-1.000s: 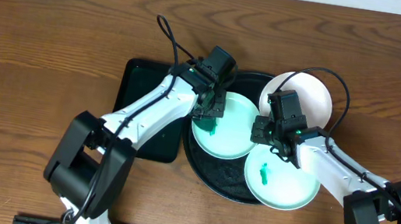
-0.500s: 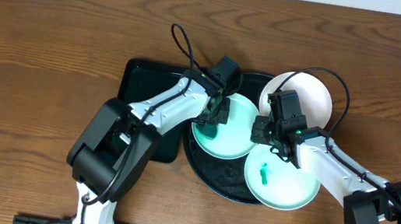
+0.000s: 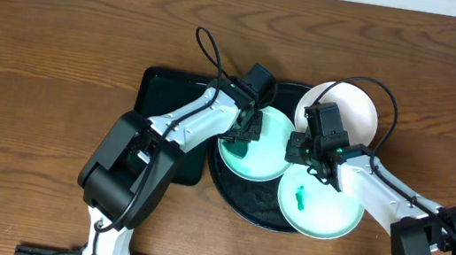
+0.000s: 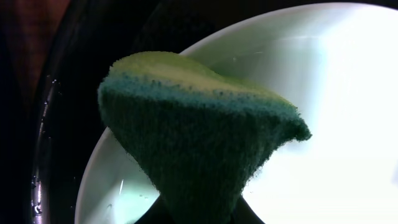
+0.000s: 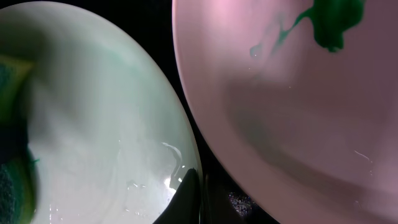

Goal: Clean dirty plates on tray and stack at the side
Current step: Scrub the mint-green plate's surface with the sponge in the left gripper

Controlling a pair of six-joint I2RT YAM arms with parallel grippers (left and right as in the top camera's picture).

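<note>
Left arm (image 3: 203, 115) farther right, sponge (image 4: 199, 143) over mint plate's (image 3: 269, 142) left rim

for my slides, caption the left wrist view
Pinched green sponge over a pale mint plate edge on the black tray.

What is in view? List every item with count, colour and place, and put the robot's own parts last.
table: one, brown wood, under everything
rectangular tray: one, black, left of the round tray
round tray: one, glossy black, mid-table
centre plate: one, pale mint, on the round tray's left half
smeared plate: one, pale mint with a green smear, at the round tray's near right
white plate: one, white, at the round tray's far right rim
sponge: one, green, over the centre plate
left gripper: one, black, pinching the sponge
right gripper: one, black, closed at the centre plate's right rim
</note>
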